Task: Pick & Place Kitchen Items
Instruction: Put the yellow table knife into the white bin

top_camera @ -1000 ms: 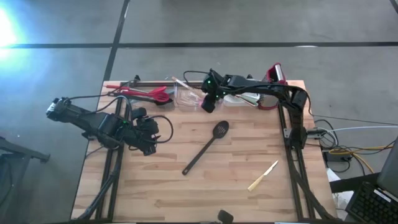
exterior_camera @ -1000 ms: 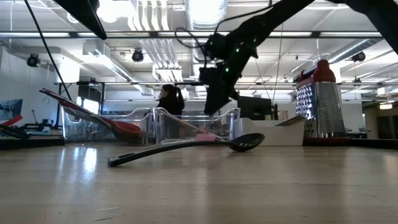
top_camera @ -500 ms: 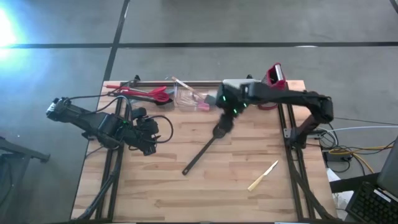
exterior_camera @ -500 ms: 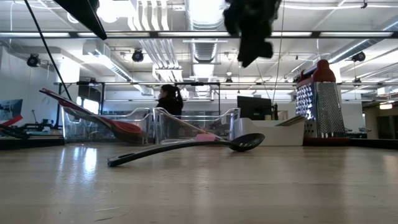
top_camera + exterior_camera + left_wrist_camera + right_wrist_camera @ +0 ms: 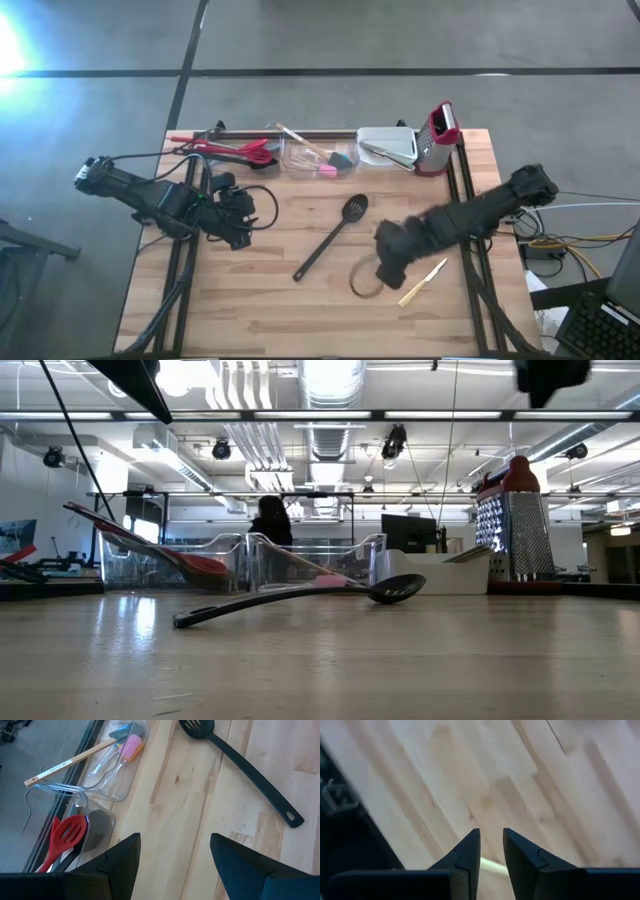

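Note:
A black slotted spoon (image 5: 331,239) lies flat mid-table, bowl toward the far edge; the low view shows the spoon (image 5: 300,600) too. A pale-handled knife (image 5: 424,282) lies near the right near side. My right gripper (image 5: 388,270) hovers above the table just left of the knife, open by a narrow gap (image 5: 491,837); a pale strip (image 5: 495,866) shows below its fingers. My left gripper (image 5: 240,218) waits at the table's left, open (image 5: 175,840). Pink and blue scrapers lie in a clear tub (image 5: 315,156). Red utensils (image 5: 228,148) rest at the far left.
A white tub (image 5: 386,147) holding utensils and a steel box grater with a red top (image 5: 438,135) stand along the far edge, right of the clear tub. Bare wood spans the near half of the table (image 5: 250,320). A person shows far behind the table (image 5: 272,520).
My right gripper has swung from above the clear tub at the far edge, over the spoon's bowl, toward the near right of the table, and now hangs beside the knife. In the low view it has passed up and right. The spoon and knife have not moved.

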Tool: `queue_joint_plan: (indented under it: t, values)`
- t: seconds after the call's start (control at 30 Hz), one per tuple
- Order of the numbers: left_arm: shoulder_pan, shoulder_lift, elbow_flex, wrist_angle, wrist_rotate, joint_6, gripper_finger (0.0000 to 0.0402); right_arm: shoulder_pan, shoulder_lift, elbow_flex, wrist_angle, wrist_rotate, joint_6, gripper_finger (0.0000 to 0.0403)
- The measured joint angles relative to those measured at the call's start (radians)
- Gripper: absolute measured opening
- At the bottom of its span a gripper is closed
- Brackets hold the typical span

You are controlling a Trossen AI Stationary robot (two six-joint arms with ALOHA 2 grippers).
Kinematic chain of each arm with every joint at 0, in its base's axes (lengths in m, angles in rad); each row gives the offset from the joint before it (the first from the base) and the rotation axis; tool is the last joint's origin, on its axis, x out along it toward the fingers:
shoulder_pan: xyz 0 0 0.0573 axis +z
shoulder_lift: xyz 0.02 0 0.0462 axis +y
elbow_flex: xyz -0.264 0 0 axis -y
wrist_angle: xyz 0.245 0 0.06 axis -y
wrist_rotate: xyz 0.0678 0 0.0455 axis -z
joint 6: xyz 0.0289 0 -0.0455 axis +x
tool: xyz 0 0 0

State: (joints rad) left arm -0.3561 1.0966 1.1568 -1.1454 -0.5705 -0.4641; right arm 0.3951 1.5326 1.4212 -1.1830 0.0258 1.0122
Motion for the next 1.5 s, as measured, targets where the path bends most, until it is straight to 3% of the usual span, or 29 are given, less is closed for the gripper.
queue_joint_plan:
  t: [0.23, 0.37, 0.53, 0.67, 0.83, 1.17, 1.3, 1.5]
  values:
    - [0.001, 0.0, 0.0, 0.0, 0.0, 0.0, 0.0245, 0.203, -0.004, -0.098, -0.006, 0.199, 0.561, 0.0092]
    - [0.001, 0.0, 0.0, 0.0, 0.0, 0.0, 0.0245, 0.293, -0.005, -0.179, 0.071, 0.229, 0.858, 0.0107]
    - [0.001, 0.0, 0.0, 0.0, 0.0, 0.001, 0.0245, 0.378, -0.005, -0.284, 0.299, 0.24, 1.062, 0.0126]
    - [0.001, 0.0, -0.001, -0.005, 0.0, 0.008, 0.0245, 0.419, 0.001, -0.366, 0.469, 0.236, 1.153, 0.0142]
    - [0.0, 0.0, -0.008, -0.034, 0.0, 0.018, 0.0245, 0.461, 0.033, -0.429, 0.486, 0.181, 1.287, 0.0148]
    - [0.0, 0.0, -0.073, -0.033, 0.0, 0.009, 0.0245, 0.446, 0.11, -0.493, 0.482, 0.149, 1.293, 0.0142]
    - [0.0, 0.0, -0.09, -0.034, 0.015, -0.01, 0.0245, 0.442, 0.143, -0.489, 0.497, 0.065, 1.287, 0.0134]
    - [0.0, 0.0, -0.11, -0.033, 0.022, -0.016, 0.0245, 0.441, 0.154, -0.484, 0.485, 0.062, 1.286, 0.0134]
